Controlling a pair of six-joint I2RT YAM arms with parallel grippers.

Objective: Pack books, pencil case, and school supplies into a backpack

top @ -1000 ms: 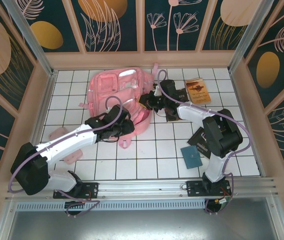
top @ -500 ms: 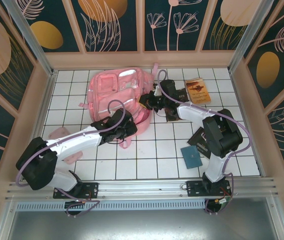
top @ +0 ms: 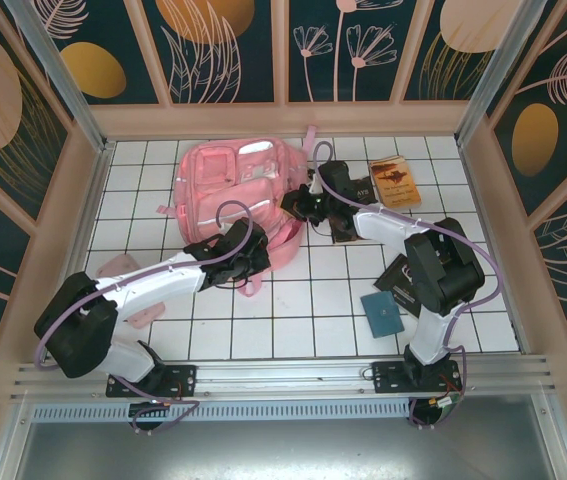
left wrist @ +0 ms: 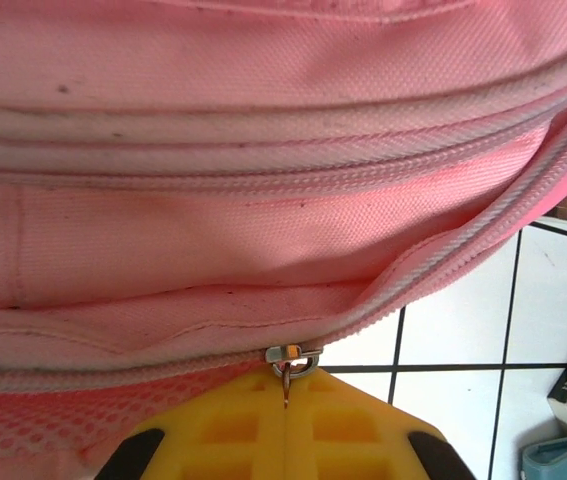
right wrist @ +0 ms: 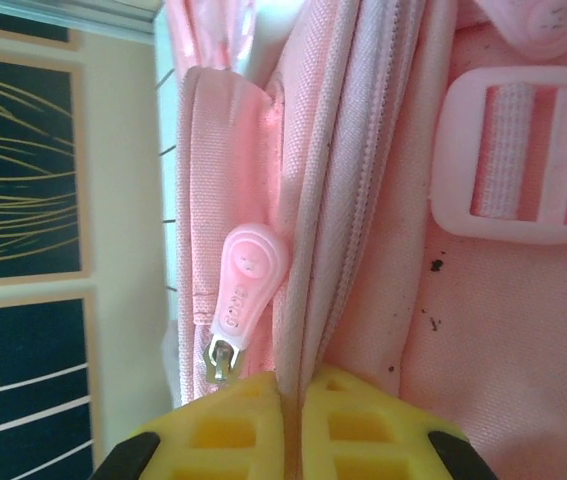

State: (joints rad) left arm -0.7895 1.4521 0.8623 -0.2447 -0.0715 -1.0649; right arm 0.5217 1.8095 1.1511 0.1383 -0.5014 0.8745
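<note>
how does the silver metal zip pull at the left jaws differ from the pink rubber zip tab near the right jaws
The silver metal zip pull is a bare ring; the pink rubber zip tab is an oval moulding. The left jaws are shut on the pull; the tab lies free beside the right jaws, which pinch a seam. Both sit on the pink fabric backpack.

backpack (top: 228,175): 1 | books (top: 395,182): 3 | teal case (top: 381,313): 1 | pink case (top: 115,265): 1
</note>
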